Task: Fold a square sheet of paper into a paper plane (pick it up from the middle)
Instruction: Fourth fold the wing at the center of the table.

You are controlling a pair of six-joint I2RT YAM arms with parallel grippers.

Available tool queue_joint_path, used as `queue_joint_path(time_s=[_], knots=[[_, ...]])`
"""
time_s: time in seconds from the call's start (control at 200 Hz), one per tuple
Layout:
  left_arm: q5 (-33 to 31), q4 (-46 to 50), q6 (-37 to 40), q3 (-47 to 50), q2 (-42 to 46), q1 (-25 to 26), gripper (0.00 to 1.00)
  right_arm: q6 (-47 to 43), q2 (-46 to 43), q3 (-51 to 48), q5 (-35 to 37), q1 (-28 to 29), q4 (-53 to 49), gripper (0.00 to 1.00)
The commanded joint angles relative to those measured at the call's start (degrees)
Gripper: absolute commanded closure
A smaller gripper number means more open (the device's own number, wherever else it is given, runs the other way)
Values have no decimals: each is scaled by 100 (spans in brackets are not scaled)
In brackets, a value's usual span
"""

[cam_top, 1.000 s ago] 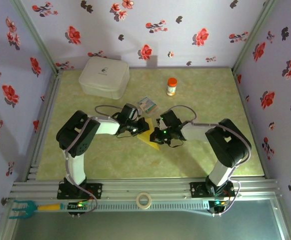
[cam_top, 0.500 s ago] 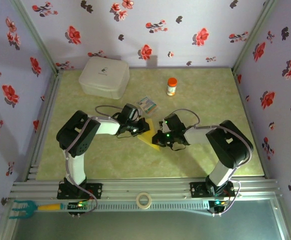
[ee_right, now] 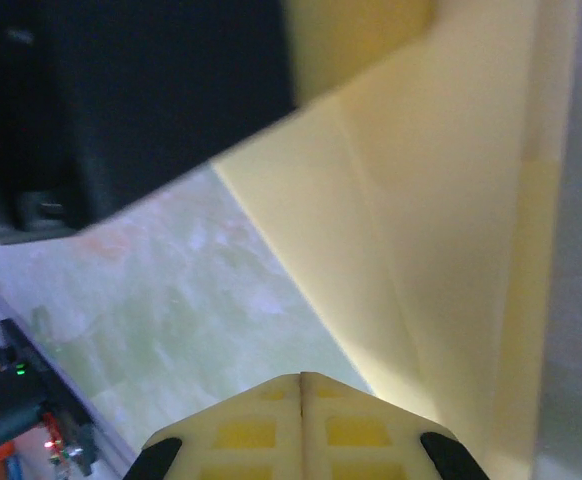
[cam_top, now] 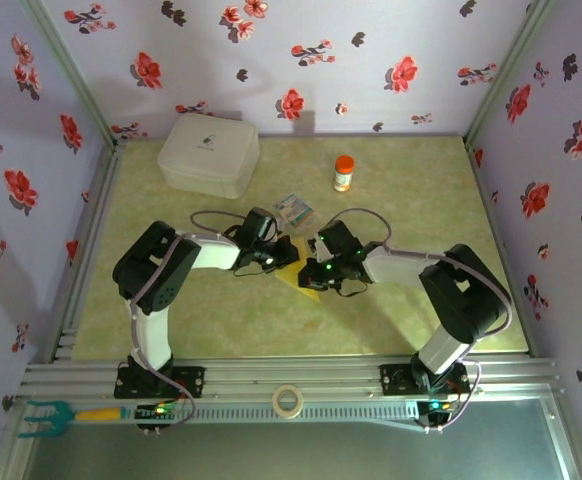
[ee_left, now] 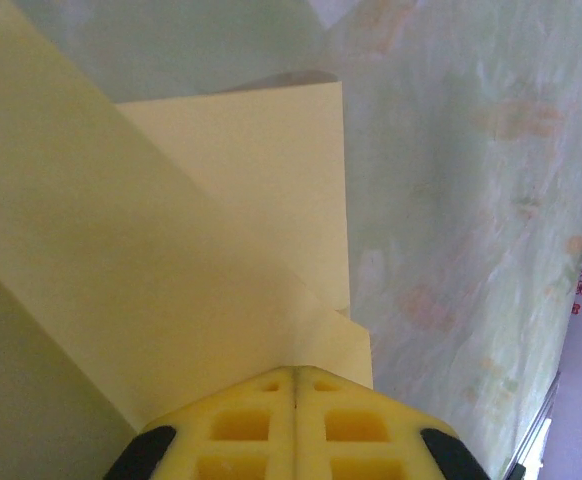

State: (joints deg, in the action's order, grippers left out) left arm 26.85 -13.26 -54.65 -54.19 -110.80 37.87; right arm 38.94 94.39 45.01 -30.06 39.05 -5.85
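The partly folded yellow sheet of paper point(cam_top: 293, 273) sits mid-table point(cam_top: 411, 190). The left gripper point(ee_left: 296, 375) is clamped on its edge. The right gripper point(ee_right: 302, 378) is closed tight just beside it.

The pale green marbled table point(cam_top: 221, 310) carries a white box point(cam_top: 209, 153) at its far left. Right of the box stands an orange-capped bottle point(cam_top: 343, 173). Nearer than the box, to its right, lie a printed packet point(cam_top: 294, 209) and, nearer still, the yellow paper point(cam_top: 296, 276).

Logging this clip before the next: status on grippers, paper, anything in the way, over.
Left gripper shut, right gripper shut. Yellow sheet partly folded, between them, tips at it. Printed packet beyond, apart.
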Motion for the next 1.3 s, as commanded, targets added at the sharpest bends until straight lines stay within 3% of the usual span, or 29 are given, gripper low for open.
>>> queue_joint_path(time_s=[0.0,0.84,1.295], knots=[[-140,385,161,101,-240,-25,96,-108,178,-43,306,-1,-278,96],[-144,394,178,102,-299,-30,96,644,-222,-1331,-403,-495,1377,93],[-121,359,181,111,-282,-34,96,653,-782,-1683,-204,-573,832,93]])
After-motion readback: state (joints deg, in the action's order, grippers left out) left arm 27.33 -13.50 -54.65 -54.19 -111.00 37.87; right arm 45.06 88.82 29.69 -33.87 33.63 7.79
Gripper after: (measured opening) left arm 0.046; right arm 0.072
